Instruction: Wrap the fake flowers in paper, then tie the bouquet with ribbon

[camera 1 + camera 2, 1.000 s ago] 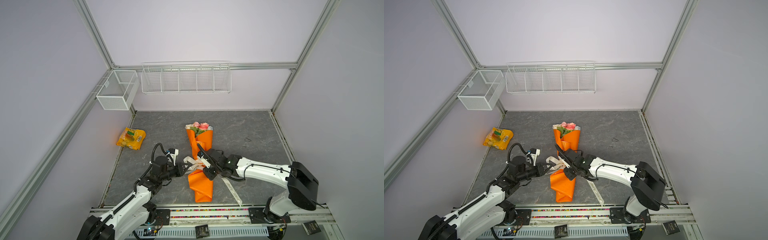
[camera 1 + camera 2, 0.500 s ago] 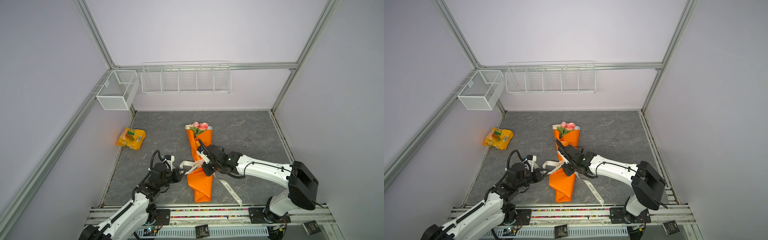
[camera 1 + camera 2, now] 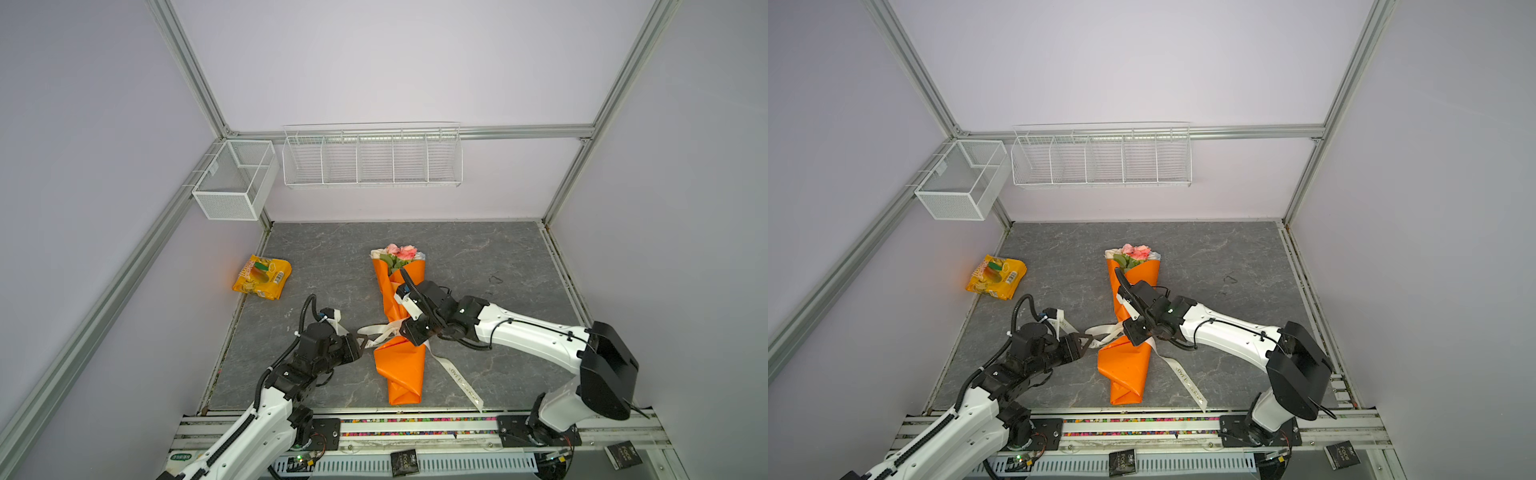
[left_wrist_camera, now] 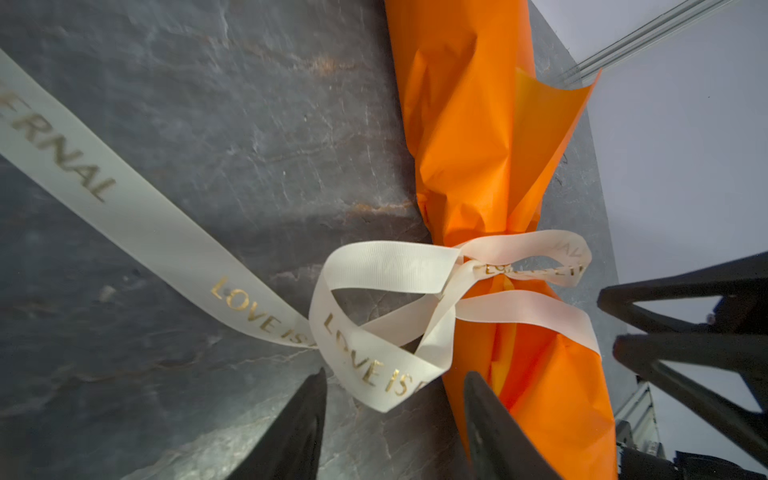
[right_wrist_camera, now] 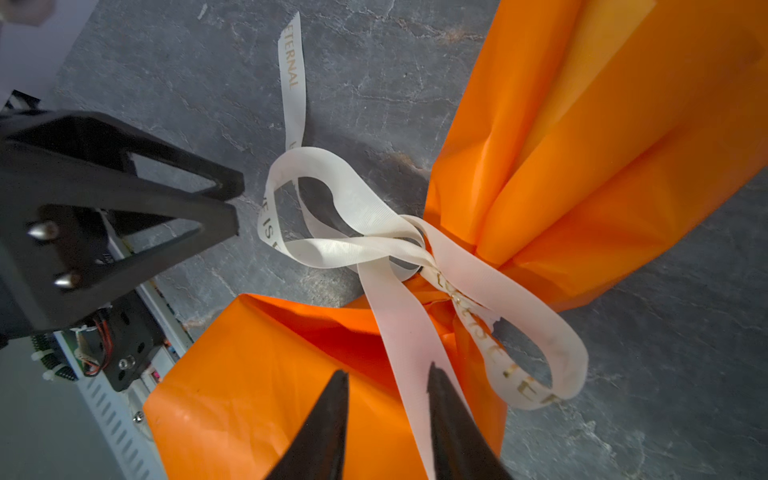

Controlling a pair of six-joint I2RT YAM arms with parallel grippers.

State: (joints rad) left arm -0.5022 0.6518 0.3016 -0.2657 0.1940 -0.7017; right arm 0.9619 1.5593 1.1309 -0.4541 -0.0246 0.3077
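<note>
The bouquet of fake flowers (image 3: 401, 365) (image 3: 1125, 368) lies lengthwise on the slate table, wrapped in orange paper (image 4: 478, 145) (image 5: 582, 145), with its pink blooms (image 3: 400, 252) at the far end. A cream printed ribbon (image 3: 376, 332) (image 3: 1102, 331) (image 4: 386, 266) (image 5: 332, 199) is tied in a bow round its waist. My left gripper (image 3: 363, 343) (image 3: 1088, 340) (image 4: 395, 376) stands open just left of the bow, one loop end lying loose between its fingertips. Over the waist my right gripper (image 3: 415, 332) (image 3: 1136, 332) (image 5: 387, 370) is open above paper and a ribbon tail.
A yellow snack bag (image 3: 262, 277) (image 3: 995, 277) lies at the table's left edge. White wire baskets (image 3: 372, 158) (image 3: 1100, 160) hang on the back wall and one (image 3: 235, 183) on the left frame. A ribbon tail (image 3: 457, 378) runs toward the front rail.
Both grippers were shut on the bow's loops and pulling them apart. Now both have opened and let go. The bow lies slack at the waist.
</note>
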